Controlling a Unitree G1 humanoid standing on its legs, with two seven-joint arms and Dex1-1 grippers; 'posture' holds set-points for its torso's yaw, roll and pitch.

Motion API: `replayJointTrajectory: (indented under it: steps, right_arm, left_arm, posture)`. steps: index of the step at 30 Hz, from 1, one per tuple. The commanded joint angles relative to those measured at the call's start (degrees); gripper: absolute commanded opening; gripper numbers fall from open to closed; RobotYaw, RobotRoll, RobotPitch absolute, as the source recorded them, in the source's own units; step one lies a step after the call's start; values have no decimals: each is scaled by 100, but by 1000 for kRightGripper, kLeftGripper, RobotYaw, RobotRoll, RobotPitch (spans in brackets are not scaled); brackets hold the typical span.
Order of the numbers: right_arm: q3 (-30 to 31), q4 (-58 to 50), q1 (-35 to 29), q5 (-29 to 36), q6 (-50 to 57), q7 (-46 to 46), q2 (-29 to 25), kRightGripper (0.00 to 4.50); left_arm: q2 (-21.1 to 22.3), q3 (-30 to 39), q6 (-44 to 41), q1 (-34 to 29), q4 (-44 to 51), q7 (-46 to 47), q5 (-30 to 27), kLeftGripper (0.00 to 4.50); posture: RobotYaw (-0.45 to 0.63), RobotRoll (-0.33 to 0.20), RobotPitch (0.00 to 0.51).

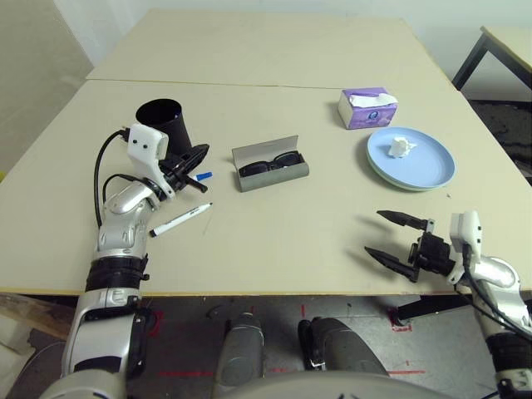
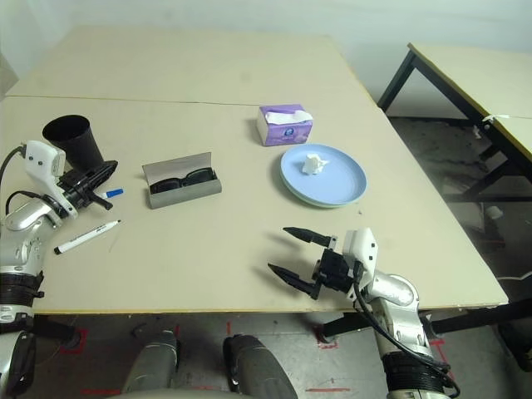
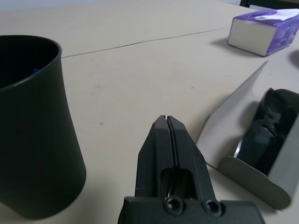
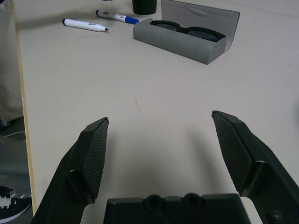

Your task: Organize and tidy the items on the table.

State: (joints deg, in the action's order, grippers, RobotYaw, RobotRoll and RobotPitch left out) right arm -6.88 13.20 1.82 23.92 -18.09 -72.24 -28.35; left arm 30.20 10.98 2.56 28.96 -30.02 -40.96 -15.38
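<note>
My left gripper is shut with nothing between its fingers, hovering just right of the black cup. The blue-capped marker lies on the table under it. Nearer the front edge lies the black-capped marker. The grey glasses case stands open at centre with the black sunglasses inside. A crumpled tissue sits on the light-blue plate, which is stacked on a green one. My right gripper is open and empty at the front right.
A purple tissue box stands behind the plates. A seam crosses the far tabletop. A smaller dark-legged table stands to the right. The table's front edge runs just below both arms.
</note>
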Motion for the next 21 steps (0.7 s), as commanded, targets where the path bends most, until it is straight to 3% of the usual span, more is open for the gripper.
replayJointTrajectory:
  steps: [1, 21]
  right_arm:
    - [-55, -84, -50, 115, 86, 33, -99, 4500]
    - [-369, -300, -125, 314, 480, 799, -120, 4500]
  left_arm:
    - [-55, -52, 218, 151, -418, -54, 102, 41]
    - [-432, -172, 865, 828, -1739, -217, 306, 41]
  posture:
    - [-45, 0, 138]
    - [-78, 0, 124]
